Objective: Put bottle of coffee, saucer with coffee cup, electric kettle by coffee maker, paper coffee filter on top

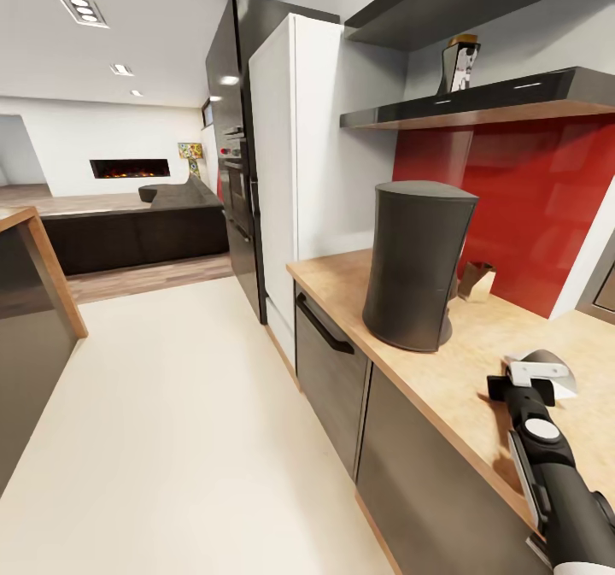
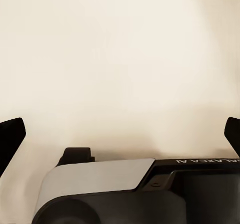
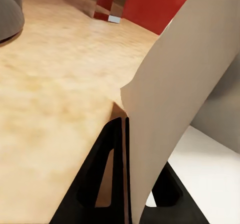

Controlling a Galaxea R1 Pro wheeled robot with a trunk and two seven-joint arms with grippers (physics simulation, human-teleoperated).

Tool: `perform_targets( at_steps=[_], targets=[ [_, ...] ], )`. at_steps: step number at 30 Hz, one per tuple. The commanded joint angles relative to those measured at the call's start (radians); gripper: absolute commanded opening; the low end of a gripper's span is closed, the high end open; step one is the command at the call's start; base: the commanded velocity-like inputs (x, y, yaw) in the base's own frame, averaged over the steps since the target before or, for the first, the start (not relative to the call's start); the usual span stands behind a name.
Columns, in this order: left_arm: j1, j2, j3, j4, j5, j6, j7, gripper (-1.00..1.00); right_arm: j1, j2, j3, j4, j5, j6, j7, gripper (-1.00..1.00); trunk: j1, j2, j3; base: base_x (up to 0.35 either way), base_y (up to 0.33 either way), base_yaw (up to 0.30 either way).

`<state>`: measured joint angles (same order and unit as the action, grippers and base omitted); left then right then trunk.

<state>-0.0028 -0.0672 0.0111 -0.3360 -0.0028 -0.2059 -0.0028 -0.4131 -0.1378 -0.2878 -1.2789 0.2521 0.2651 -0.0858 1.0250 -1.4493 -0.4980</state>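
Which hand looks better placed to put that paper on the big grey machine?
The right hand: it already pinches the paper filter over the countertop, close to the coffee maker. The left hand is open and holds nothing.

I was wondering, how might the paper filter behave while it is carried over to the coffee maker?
The paper filter, pinched in the right tool, is a thin sheet, so probably light and floppy. It already curves, so it may flutter or slip.

Black right arm point(image 1: 547, 464) with white round cap; black triangular fingers point(image 3: 102, 179).
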Motion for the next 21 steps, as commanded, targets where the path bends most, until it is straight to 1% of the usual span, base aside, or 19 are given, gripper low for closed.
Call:
perform_targets(
  at_steps=[1, 21],
  targets=[
    [0.000, 0.000, 0.001, 0.000, 0.000, -0.003, 0.000, 1.00, 0.000, 0.000, 0.001, -0.004, 0.007, 0.007, -0.002, -1.00, 0.000, -0.001, -0.001, 0.000, 0.000, 0.000],
    [0.000, 0.000, 0.001, 0.000, 0.000, -0.003, 0.000, 1.00, 0.000, 0.006, 0.004, -0.062, 0.008, 0.008, -0.002, -1.00, 0.000, -0.001, -0.001, 0.000, 0.000, 0.000]
  ],
)
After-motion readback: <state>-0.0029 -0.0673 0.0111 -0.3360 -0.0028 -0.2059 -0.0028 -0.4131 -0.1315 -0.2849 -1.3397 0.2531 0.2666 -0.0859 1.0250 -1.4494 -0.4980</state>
